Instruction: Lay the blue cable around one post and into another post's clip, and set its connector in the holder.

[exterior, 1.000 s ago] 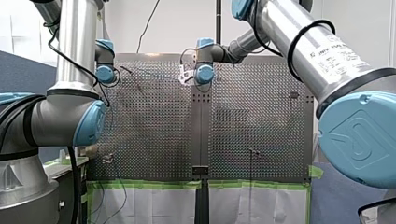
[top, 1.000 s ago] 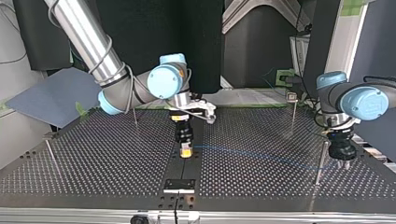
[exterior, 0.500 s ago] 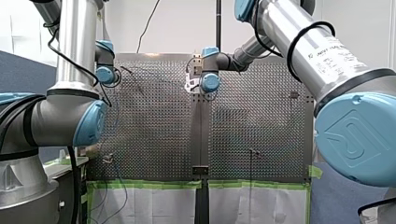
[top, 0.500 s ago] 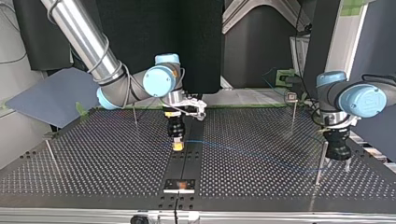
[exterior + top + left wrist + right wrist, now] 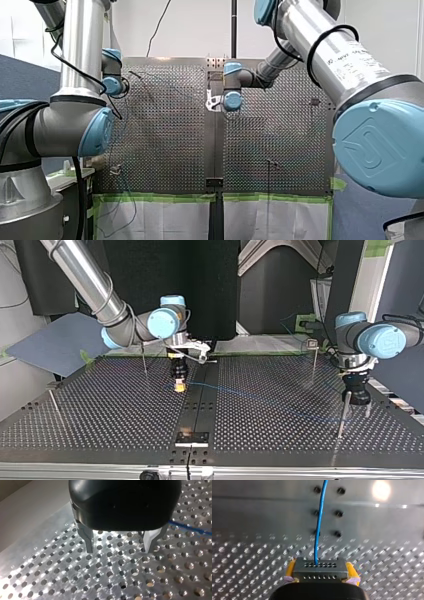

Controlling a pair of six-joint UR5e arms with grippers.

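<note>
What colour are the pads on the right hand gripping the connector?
Yellow pads, clearest in the right wrist view, either side of the grey connector.

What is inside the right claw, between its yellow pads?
The right claw holds a dark connector with rows of small holes between its yellow pads. The blue cable leaves the connector's front face. The connector's rear part is hidden by the claw's black body.

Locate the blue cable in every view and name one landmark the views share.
Front view: too faint to tell.
Top view: the blue cable runs from my right gripper toward the view's right.
Left wrist view: the blue cable passes beside my left gripper.
Right wrist view: the blue cable runs ahead from the connector.
Shared landmark: the perforated table.
</note>
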